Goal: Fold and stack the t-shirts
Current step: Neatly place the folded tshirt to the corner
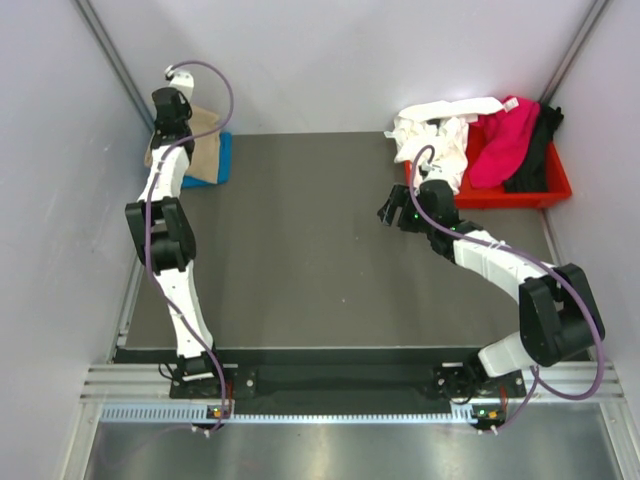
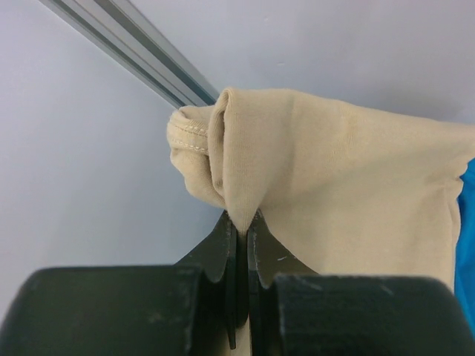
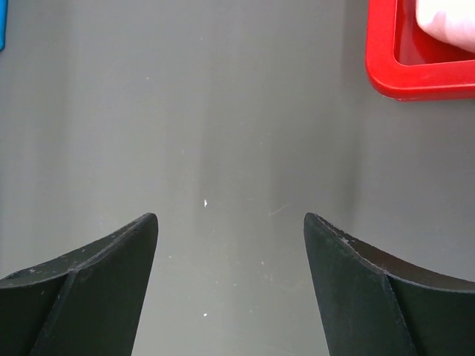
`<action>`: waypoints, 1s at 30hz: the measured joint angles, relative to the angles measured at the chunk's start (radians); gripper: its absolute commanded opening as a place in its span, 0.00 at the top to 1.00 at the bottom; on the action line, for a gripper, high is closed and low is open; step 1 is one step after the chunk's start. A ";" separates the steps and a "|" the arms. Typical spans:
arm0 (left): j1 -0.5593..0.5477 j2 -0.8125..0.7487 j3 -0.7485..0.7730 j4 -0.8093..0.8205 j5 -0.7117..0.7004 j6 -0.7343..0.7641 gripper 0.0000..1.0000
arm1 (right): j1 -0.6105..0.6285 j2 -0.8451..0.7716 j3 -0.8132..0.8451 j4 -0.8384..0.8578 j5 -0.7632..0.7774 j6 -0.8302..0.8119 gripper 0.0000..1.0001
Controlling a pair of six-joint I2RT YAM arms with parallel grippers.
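We pinch the tan shirt (image 2: 334, 185) shut in our left gripper (image 2: 243, 222) at the far-left corner, probably to stack it on the blue shirt (image 1: 224, 158). Our right gripper (image 3: 230, 216) hangs wide and empty near the tray (image 1: 552, 188), probably ready for the other shirts (image 1: 500, 145).

My left arm (image 1: 165, 235) and right arm (image 1: 490, 260) have white links with black joints, each trailing a purple cable (image 1: 231, 100). My left gripper (image 2: 245, 222) and right gripper (image 3: 230, 216) have matte black, wedge-shaped, lightly scuffed fingers (image 3: 96, 282).
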 measured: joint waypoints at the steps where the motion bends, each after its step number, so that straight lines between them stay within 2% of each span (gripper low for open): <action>1: 0.000 0.000 -0.003 0.002 -0.002 0.003 1.00 | 0.000 0.000 0.000 -0.001 0.000 0.000 0.21; 12: -0.003 -0.022 -0.063 0.019 -0.040 0.003 1.00 | 0.000 -0.037 0.000 -0.004 -0.002 0.000 0.21; 21: -0.024 -0.038 -0.126 0.095 -0.125 0.052 0.99 | 0.000 -0.087 0.000 -0.015 -0.017 0.000 0.20; 30: -0.032 -0.038 -0.158 0.152 -0.144 0.063 0.98 | 0.000 -0.132 0.000 -0.030 -0.019 -0.002 0.21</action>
